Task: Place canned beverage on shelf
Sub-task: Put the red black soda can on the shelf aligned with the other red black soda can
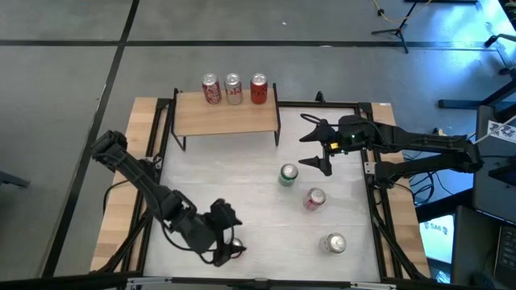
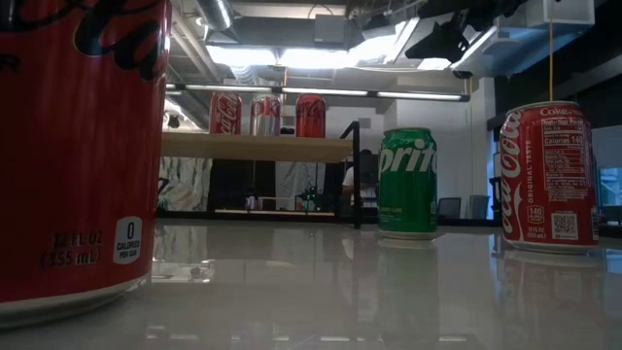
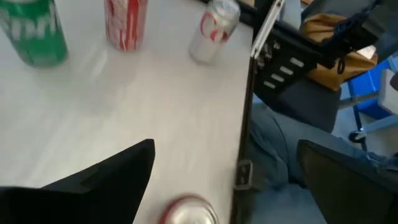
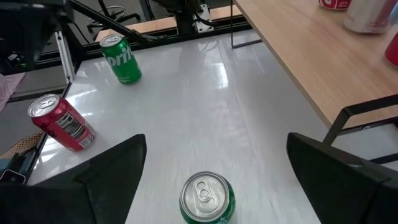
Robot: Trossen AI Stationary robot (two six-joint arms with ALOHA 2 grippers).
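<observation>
From above, a white tabletop (image 1: 242, 185) carries a small wooden shelf (image 1: 226, 119) on black legs at its far edge, with three cans (image 1: 233, 89) in a row along the shelf's back. The right hand (image 1: 316, 147) hangs over the tabletop just right of the shelf, fingers spread wide and holding nothing. Just beside it stands a green can (image 1: 289, 175), then a red can (image 1: 314, 199) and a silver-topped can (image 1: 334, 243) nearer the front right. The left hand (image 1: 228, 238) moves high above the front left, open and empty. At tabletop level, a big red can (image 2: 78, 146) fills the left edge, a Sprite can (image 2: 407, 184) and a Coke can (image 2: 547, 177) stand to the right, and the shelf (image 2: 255, 147) with its three cans shows behind. The left wrist camera sees a green can (image 3: 35, 31), a red can (image 3: 126, 23) and a pale can (image 3: 214, 30) standing apart. The right wrist camera looks down on a green can (image 4: 207, 198) between its open fingers (image 4: 102, 180), with the shelf (image 4: 311, 56) beside it.
</observation>
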